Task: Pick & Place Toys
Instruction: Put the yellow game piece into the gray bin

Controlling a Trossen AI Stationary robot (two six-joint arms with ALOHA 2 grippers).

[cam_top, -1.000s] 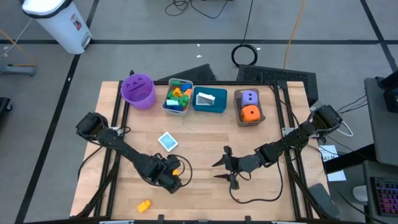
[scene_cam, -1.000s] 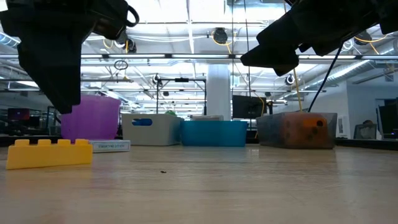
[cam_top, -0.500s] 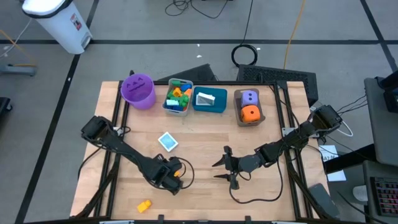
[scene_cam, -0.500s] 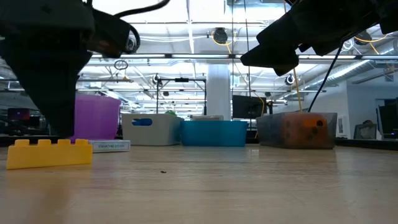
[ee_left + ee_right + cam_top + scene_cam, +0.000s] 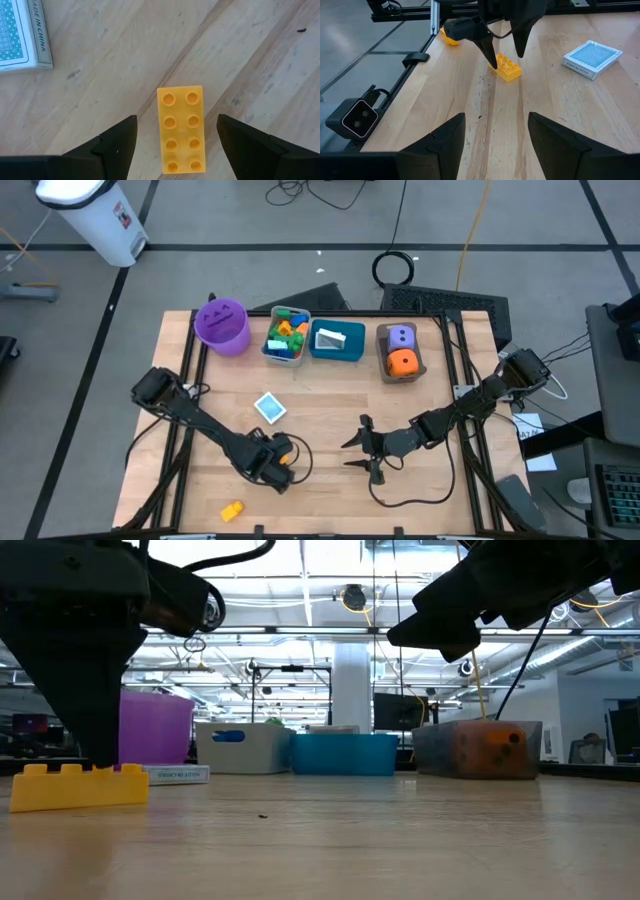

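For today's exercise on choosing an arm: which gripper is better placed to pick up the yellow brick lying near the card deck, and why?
The left. The left gripper is open, straddling the yellow brick. The right gripper, also open, waits apart from it near the table's middle.

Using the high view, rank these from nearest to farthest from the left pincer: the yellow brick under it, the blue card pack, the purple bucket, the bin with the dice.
1. Yellow brick, between the fingers of the left pincer.
2. Blue card pack, lying mid-table just beyond it.
3. Purple bucket, at the far left corner.
4. Bin with the dice, far side, toward the right.
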